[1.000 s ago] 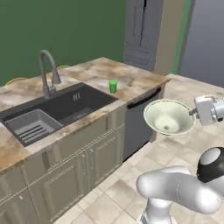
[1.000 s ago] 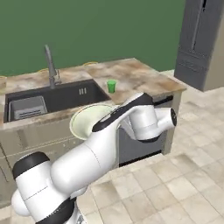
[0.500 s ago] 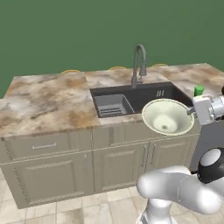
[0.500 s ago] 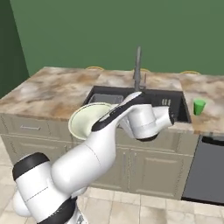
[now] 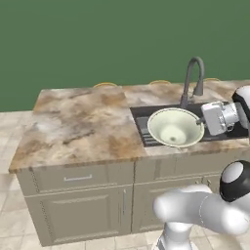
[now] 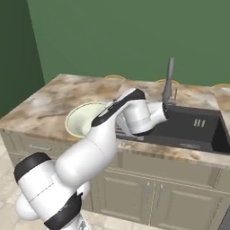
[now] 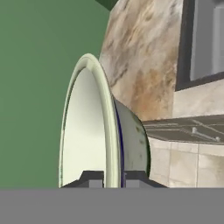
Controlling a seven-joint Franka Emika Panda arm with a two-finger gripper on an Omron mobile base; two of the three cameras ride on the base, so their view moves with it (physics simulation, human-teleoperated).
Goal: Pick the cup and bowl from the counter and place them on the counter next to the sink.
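Observation:
The bowl (image 5: 174,128), pale cream-green and wide, hangs tilted in the air over the front of the counter (image 5: 80,122), near the left end of the sink (image 5: 141,113). My gripper (image 5: 199,121) is shut on its right rim. In the hand view the thin rim of the bowl (image 7: 85,131) stands on edge, pinched between the two fingertips of the gripper (image 7: 111,178). In the right base view the bowl (image 6: 83,120) shows left of my forearm, over the marbled counter (image 6: 54,96). The dark sink (image 6: 197,128) lies to its right. The cup is out of view.
A curved grey tap (image 5: 191,78) rises behind the basin; it also stands upright as the tap (image 6: 169,76). Beige cabinet fronts (image 5: 78,205) run under the worktop. Yellowish rounded tops (image 5: 105,84) peek up behind the counter, before a green wall.
The whole picture has shifted as the base turned: the sink slid toward the right, and the cup left the views. The bowl stays in my shut gripper.

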